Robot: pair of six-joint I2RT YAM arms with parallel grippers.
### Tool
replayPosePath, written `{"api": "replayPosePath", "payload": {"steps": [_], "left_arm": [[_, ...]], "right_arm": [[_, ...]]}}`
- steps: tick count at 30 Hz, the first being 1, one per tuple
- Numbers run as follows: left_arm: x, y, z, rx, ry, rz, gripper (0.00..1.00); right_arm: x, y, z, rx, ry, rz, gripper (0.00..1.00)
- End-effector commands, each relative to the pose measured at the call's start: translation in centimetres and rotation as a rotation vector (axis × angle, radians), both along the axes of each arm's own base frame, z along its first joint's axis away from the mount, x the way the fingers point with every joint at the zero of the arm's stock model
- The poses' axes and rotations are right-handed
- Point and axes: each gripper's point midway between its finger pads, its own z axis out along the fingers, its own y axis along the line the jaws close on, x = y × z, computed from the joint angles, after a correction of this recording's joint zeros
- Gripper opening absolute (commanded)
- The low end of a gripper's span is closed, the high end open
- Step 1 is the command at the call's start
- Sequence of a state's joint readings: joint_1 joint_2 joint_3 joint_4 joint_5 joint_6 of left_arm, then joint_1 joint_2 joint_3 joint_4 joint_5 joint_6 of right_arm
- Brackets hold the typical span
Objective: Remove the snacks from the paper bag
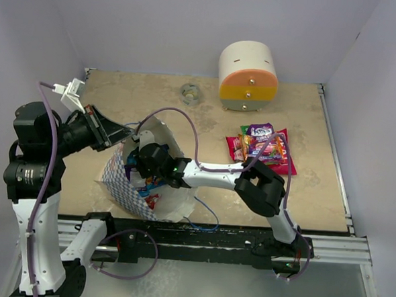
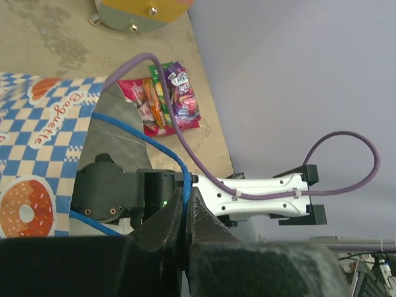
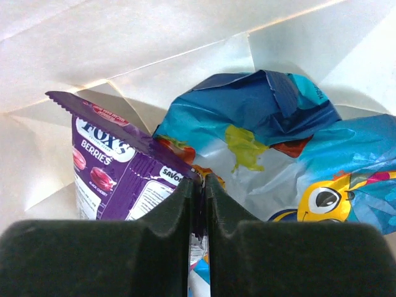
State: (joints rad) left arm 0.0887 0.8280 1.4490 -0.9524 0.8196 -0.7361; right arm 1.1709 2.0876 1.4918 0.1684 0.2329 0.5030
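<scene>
Right tool [image 3: 199,180] is pinching a corner of the purple packet [image 3: 105,176], left tool [image 2: 187,190] clamping the paper bag [image 2: 37,136] by its blue cord [image 2: 158,147]; lifting straight out seems safest.

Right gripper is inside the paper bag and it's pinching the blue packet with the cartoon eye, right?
Not quite. The right gripper is inside the paper bag, but it is pinching the purple Fox's Berries packet, not the blue packet beside it. The right wrist view shows this.
</scene>
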Motion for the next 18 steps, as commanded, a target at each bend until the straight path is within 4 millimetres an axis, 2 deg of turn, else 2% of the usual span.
{"api": "replayPosePath", "payload": {"steps": [1,3,7,12,15,18], "left_arm": [[1.3,0.8,2.8,0.060,-0.111,0.050,0.00],[2.6,1.7,3.0,0.099,-0.119,0.103,0.00],[5.3,3.7,3.6,0.173,-0.139,0.211,0.00],[7.0,5.4,5.1,0.258,-0.206,0.290,0.00],[7.5,6.1,5.5,0.293,-0.235,0.325,0.00],[8.2,6.8,6.0,0.336,-0.272,0.343,0.00]], "right_arm": [[1.3,1.5,8.5,0.180,-0.102,-0.010,0.07],[1.8,1.2,10.3,0.202,-0.144,-0.022,0.00],[2.4,0.7,14.1,0.267,-0.212,-0.049,0.00],[3.0,-1.8,18.7,0.314,-0.316,-0.109,0.00],[3.1,-3.6,20.7,0.316,-0.382,-0.134,0.00],[3.3,-5.1,21.4,0.303,-0.419,-0.149,0.00]]}}
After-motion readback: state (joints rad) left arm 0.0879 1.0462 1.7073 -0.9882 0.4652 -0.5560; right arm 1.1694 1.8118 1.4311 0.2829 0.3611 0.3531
